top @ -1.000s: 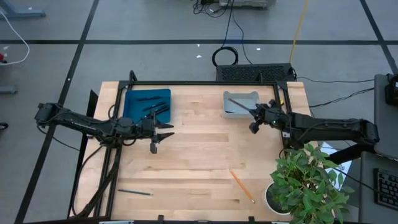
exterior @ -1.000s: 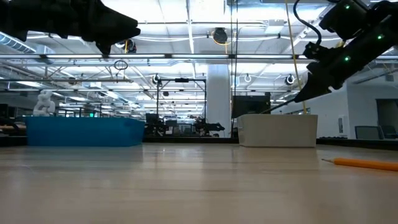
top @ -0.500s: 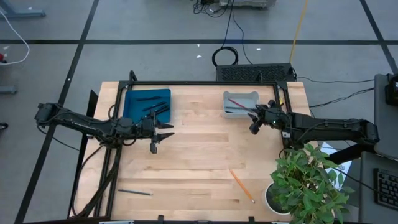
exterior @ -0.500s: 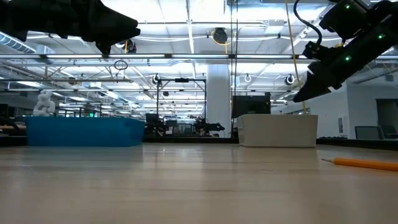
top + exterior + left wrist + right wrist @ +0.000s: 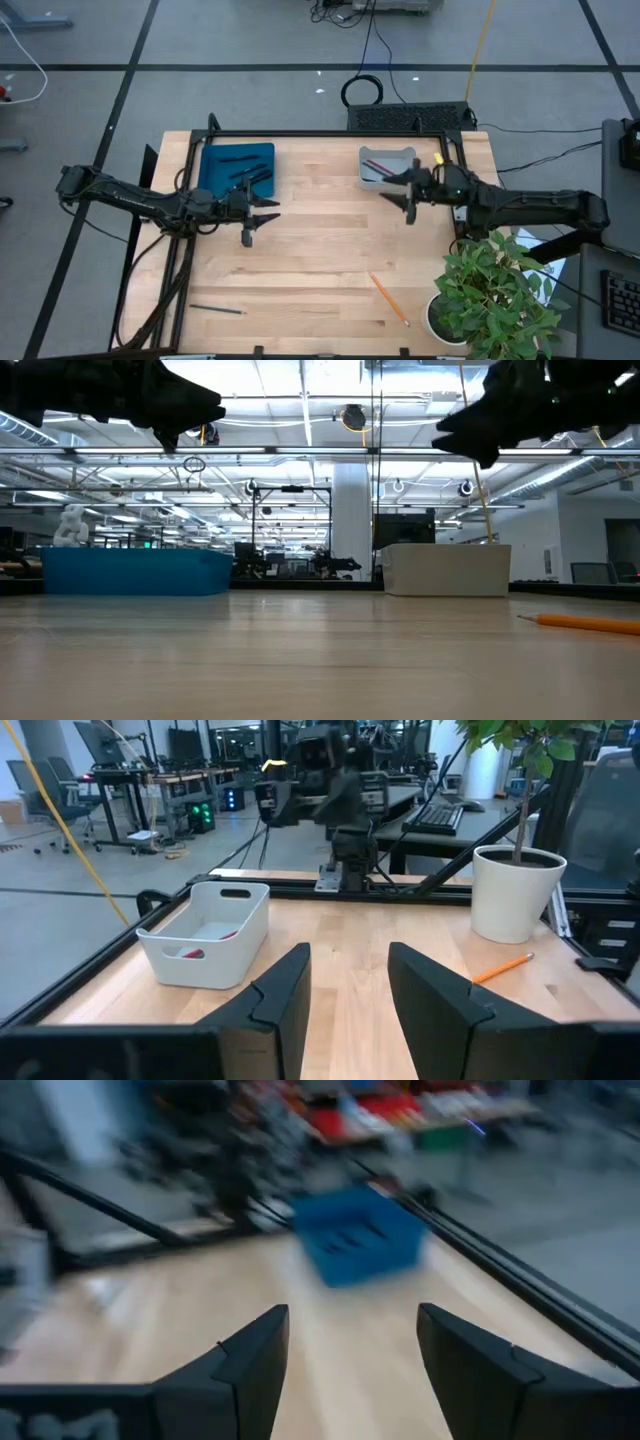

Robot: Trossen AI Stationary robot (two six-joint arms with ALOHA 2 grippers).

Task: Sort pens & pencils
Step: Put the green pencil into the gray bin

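The right claw (image 5: 408, 190), half open and empty, hangs beside the white bin (image 5: 388, 166). The orange pencil (image 5: 389, 298) lies diagonally near the worktop's front edge, nearest this arm.

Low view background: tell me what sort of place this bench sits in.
Most likely a robotics lab or open industrial workshop. The low view looks past the wooden table into a long hall with ceiling light strips and rows of workstations; the left wrist view shows desks with monitors and a taped concrete floor.
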